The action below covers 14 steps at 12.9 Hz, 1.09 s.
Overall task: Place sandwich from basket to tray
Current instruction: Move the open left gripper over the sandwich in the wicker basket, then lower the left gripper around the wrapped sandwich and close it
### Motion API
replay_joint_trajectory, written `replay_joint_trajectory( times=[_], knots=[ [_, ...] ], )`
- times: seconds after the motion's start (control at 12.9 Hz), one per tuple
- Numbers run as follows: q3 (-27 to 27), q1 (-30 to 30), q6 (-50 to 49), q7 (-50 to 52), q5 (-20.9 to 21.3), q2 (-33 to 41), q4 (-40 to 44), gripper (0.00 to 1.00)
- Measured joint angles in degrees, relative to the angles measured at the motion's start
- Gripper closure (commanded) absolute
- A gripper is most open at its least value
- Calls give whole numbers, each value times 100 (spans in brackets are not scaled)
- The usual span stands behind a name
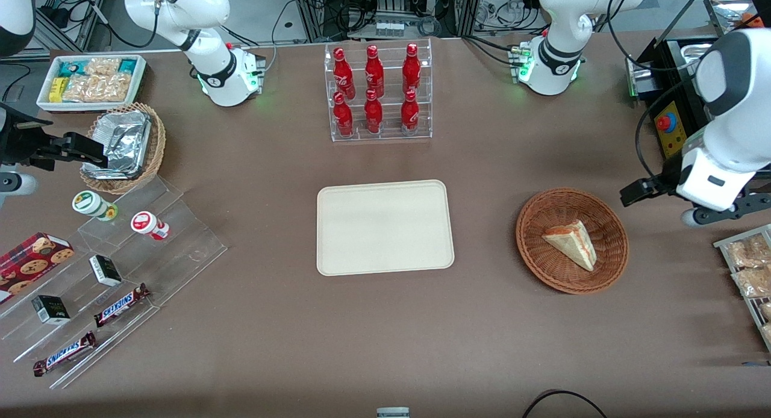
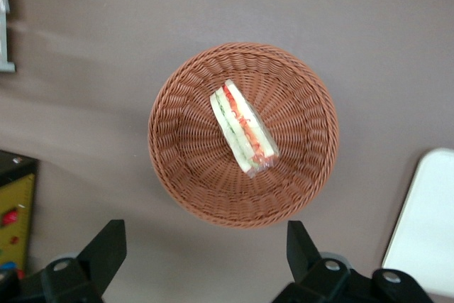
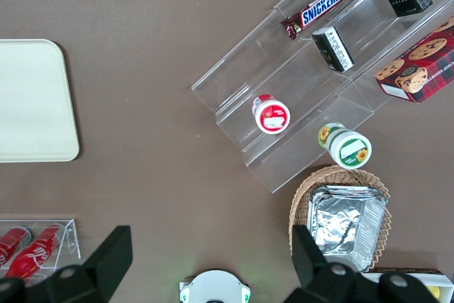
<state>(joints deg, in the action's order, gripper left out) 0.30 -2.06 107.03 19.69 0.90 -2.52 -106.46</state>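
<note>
The sandwich [image 1: 572,243], a pale wedge with red and green filling along its edge, lies in the reddish-brown wicker basket [image 1: 542,264] toward the working arm's end of the table. The wrist view looks down on the sandwich [image 2: 243,127] in the middle of the basket [image 2: 184,161]. My gripper [image 1: 631,194] hangs above the table just off the basket's rim, on the working arm's side. The gripper [image 2: 206,246] is open with nothing between its black fingers [image 2: 106,246]. The cream tray [image 1: 385,227] lies bare at mid-table, and its corner [image 2: 429,225] shows in the wrist view.
A clear rack of red bottles [image 1: 379,93] stands farther from the camera than the tray. A control box with a red button [image 1: 665,126] and a rack of bagged snacks [image 1: 750,273] flank my arm. A foil-lined basket [image 1: 123,147], snack bin [image 1: 90,81] and acrylic steps [image 1: 120,267] sit toward the parked arm's end.
</note>
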Motion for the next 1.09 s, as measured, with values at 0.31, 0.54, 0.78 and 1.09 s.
replay_joint_trajectory(
  times=[0.31,0.54,0.78,1.09],
  knots=[
    [-7,-7,1001,1069,0,-15,-733,0],
    [-13,-11,1674,1478,0,-33,-1234,0],
    [-25,-33,2149,1776,-1,-130,-1528,0],
    [-58,-62,2440,2054,0,-279,-1630,0]
  ],
)
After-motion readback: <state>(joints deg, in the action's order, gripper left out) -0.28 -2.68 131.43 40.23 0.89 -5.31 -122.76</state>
